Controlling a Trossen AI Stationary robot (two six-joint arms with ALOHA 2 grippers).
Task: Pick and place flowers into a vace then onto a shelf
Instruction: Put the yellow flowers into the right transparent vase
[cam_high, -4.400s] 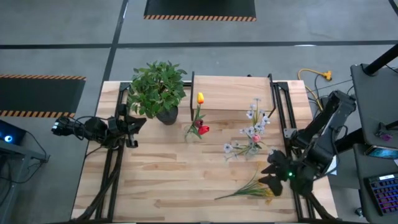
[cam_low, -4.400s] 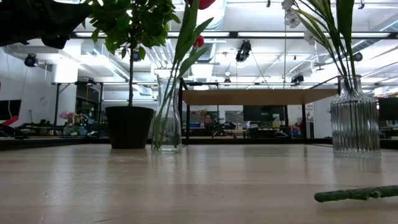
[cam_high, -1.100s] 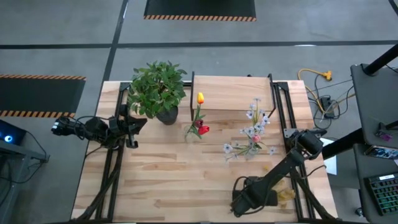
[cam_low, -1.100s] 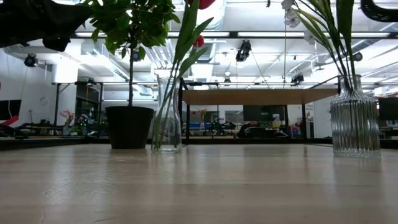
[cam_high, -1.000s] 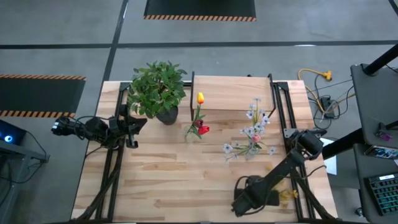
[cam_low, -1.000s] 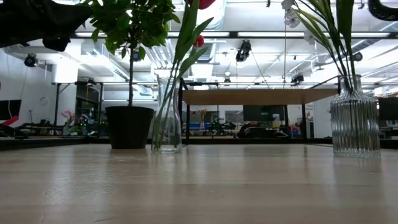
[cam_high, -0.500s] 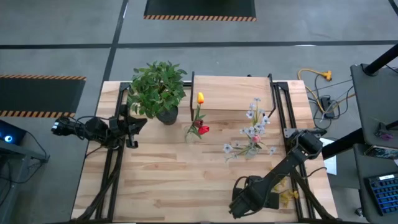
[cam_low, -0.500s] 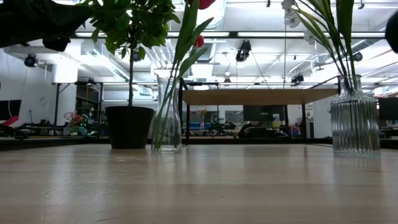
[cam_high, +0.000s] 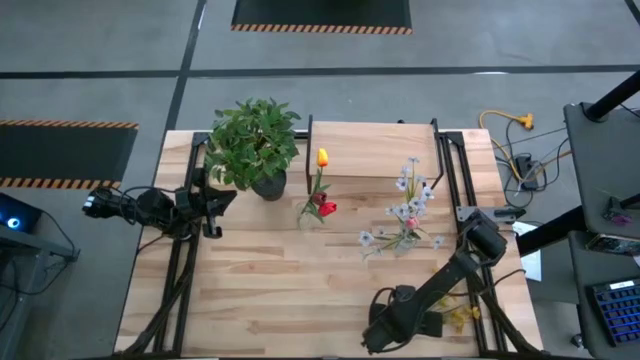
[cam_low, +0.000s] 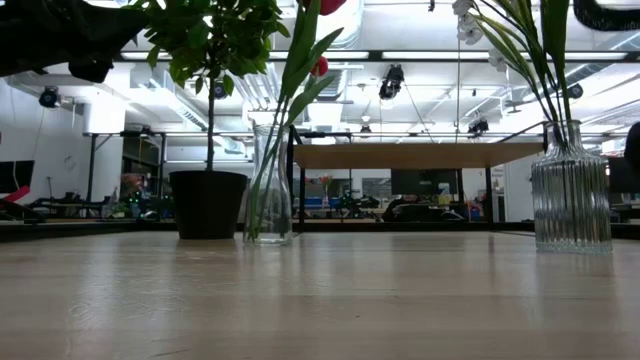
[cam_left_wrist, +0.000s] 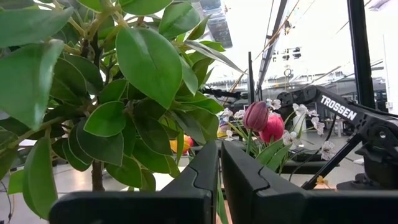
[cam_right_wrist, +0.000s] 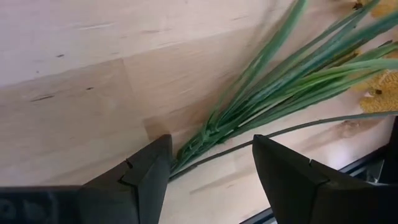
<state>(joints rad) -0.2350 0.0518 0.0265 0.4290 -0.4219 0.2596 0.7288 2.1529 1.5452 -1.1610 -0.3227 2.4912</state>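
Sliding a little further toward the lower left, the right hand (cam_high: 378, 335) now hangs low over the tabletop (cam_high: 280, 290) at the frame's bottom centre, fingers spread astride the green stems of the yellow flowers (cam_right_wrist: 280, 87). At left, the left hand (cam_high: 222, 198) waits, pressed together, beside the potted plant (cam_high: 253, 143).

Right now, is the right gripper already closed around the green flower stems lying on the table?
No. In the right wrist view the right gripper is open, its fingers standing on either side of the green stems without pinching them.
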